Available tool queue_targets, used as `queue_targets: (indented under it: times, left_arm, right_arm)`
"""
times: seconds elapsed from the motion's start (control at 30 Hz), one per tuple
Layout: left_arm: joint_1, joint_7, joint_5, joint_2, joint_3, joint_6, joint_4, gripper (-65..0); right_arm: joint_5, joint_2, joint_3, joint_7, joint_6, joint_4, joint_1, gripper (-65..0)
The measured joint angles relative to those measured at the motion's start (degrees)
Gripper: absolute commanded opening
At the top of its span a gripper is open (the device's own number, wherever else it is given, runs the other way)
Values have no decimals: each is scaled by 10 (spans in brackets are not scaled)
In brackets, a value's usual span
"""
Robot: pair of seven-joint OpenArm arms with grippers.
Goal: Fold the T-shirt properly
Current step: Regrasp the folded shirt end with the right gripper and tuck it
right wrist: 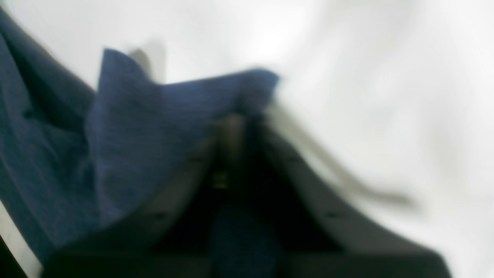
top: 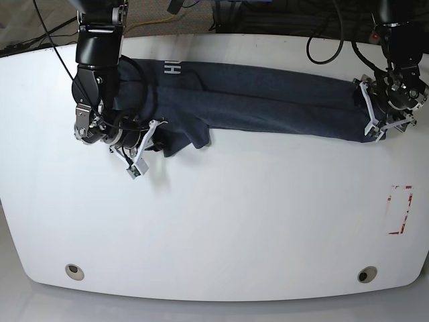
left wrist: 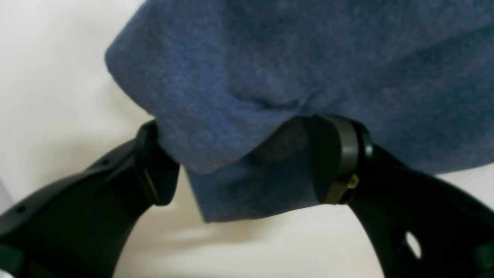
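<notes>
Blue cloth: the T-shirt lies in a long band across the far part of the white desk, from one arm to the other.
Letters: white print shows near the end by the right arm.
Right fingers: pinched shut on a flap of the T-shirt. The wrist view is blurry, but cloth hangs over the closed tips.
Left fingers: spread wide, 1 on each side of a folded corner of the T-shirt. They are not squeezing it yet. The cloth sits between them and touches at least the right-hand one in that view.
Ends: in the base view the right arm holds the end at that view's left, and the left arm is at the far end.
Step now: I think both arms are taking hold of the 2 ends so the shirt can be lifted and folded.
How to do it well: close the left fingers firmly on all the layers of the corner, not just the top one. Wait until both ends are held. Then lift both ends together and at the same speed, so the band stays flat and straight.
Watch out: a thin pinch may slip, and a pull from 1 side alone may bunch the cloth.
</notes>
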Motion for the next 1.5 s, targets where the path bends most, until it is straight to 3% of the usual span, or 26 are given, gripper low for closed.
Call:
queue_targets:
  times: [0.2, 0.37, 0.6, 0.73, 0.93, 1.27, 1.33, 1.5]
  left_arm:
    - [5, -3, 0, 0, 0, 0, 0, -192]
    - [5, -3, 0, 1, 0, 0, -3, -192]
    - [-2, -17, -9, -2, -2, 0, -29, -192]
    - [-2, -19, -11, -2, -2, 0, -31, -192]
    - [-2, -20, -11, -2, -3, 2, -31, -192]
    - [-3, -20, -11, -3, -2, 2, -32, -192]
    - [-3, -20, -11, -3, -2, 2, -32, -192]
    - [-4, -20, -11, -2, -2, 2, -30, -192]
  right_arm:
    - [-2, 2, 1, -14, 0, 53, -14, -650]
    - [-2, 4, 9, -87, -3, 190, -44, -650]
    - [24, 1, 76, -167, 0, 354, -123, -650]
    - [84, 0, 103, -169, 2, 381, -181, -650]
    - [101, 4, 142, -176, 0, 380, -247, -650]
    - [105, 7, 178, -166, 0, 350, -264, -650]
    - [92, 13, 184, -163, 0, 324, -265, -590]
    - [45, 14, 229, -158, 1, 311, -268, -333]
